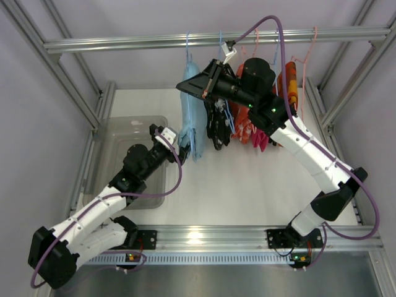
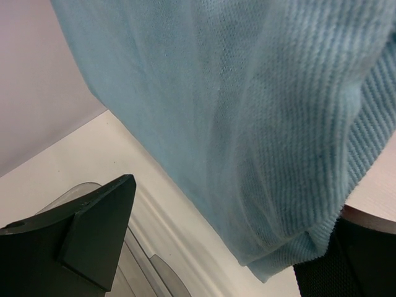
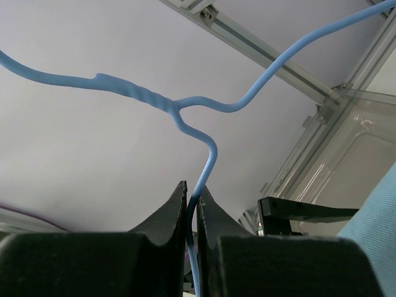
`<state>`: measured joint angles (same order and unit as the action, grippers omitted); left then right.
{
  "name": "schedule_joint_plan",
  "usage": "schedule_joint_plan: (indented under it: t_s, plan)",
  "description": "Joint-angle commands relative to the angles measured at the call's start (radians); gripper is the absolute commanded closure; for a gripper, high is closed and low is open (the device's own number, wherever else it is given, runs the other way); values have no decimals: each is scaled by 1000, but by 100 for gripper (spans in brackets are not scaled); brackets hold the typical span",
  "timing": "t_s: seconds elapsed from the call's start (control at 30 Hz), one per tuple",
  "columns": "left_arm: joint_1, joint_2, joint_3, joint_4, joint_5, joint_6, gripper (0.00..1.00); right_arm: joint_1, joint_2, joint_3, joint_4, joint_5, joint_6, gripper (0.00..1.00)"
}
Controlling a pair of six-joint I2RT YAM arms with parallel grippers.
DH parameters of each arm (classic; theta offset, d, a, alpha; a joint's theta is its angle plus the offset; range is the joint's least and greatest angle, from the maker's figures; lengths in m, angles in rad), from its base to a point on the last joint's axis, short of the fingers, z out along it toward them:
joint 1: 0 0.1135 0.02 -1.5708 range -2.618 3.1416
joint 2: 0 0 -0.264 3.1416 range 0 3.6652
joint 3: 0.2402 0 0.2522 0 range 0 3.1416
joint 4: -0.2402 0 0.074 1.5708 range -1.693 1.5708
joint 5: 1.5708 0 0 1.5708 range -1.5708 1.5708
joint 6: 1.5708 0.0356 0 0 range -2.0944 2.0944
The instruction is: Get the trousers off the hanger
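Clamping the hanger [image 3: 175, 106] in my right gripper [image 3: 192, 207], I could fumble the trousers [image 1: 190, 111]: left gripper [image 1: 168, 137] gapes at their eight o'clock.

a white table [image 1: 247, 185] lies below the arms, and a clear plastic bin [image 1: 114, 133] stands on its left side, near the edge. above the table's far edge an aluminium rail [image 1: 124, 43] runs across, with a row of hangers [image 1: 187, 48] hooked over it.

A clear bin [image 1: 124, 133] sits left; red garments [image 1: 247, 131] hang from the rail [image 1: 124, 43].
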<state>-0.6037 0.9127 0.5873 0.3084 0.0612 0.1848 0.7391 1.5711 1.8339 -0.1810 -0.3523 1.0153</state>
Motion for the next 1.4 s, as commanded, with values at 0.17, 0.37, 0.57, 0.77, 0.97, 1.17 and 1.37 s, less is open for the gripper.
schedule_joint_plan:
  t_s: [0.17, 0.37, 0.57, 0.77, 0.97, 1.17, 1.37]
  plan:
    - [1, 18, 37, 26, -50, -15, 1, -9, -42, 93, 184, 13, -12, 100]
    - [1, 43, 52, 26, -49, -56, 1, -4, -39, 93, 183, 18, -11, 100]
    - [-1, 41, 49, 24, -12, -77, 1, -3, -37, 91, 184, 19, -15, 100]
    - [-7, 40, 48, 6, 14, -82, 1, -4, -37, 91, 186, 19, -21, 100]
    - [-11, 38, 46, -5, 26, -82, 1, -6, -39, 91, 186, 19, -23, 100]
    - [-24, 40, 51, -15, -44, -77, 1, -4, -36, 93, 184, 24, -12, 100]
    - [-38, 94, 109, -57, -239, -102, 1, 3, -36, 84, 183, 21, 0, 100]
